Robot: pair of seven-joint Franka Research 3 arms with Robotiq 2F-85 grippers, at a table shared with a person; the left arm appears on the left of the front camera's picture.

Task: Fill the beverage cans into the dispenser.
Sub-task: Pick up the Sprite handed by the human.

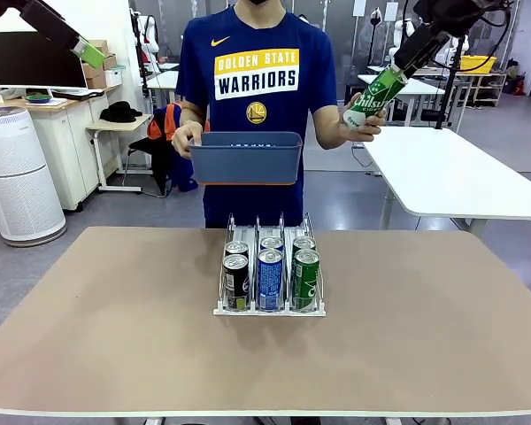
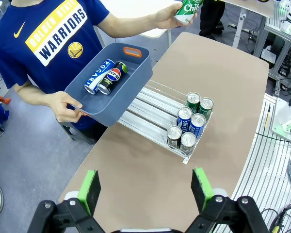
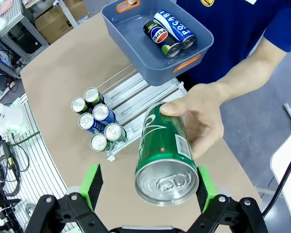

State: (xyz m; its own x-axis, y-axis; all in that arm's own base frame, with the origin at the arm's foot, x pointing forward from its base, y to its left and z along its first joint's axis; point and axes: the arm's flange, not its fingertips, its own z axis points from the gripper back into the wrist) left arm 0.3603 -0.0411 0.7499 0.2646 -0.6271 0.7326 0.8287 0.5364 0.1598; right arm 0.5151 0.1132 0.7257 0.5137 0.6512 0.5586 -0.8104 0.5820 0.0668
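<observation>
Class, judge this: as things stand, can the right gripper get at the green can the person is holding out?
Probably yes. The green can lies between the open jaws of the right gripper. The person's hand holds it farther up, seemingly clear of the jaws.

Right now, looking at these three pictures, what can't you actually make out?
- Front view: the wall of the tub hides whatever lies inside.
- Front view: the person's hand covers one end of the green can.
- Front view: the front cans hide the labels of the rear cans in the dispenser.
- Left wrist view: the top edge cuts off the green can.
</observation>
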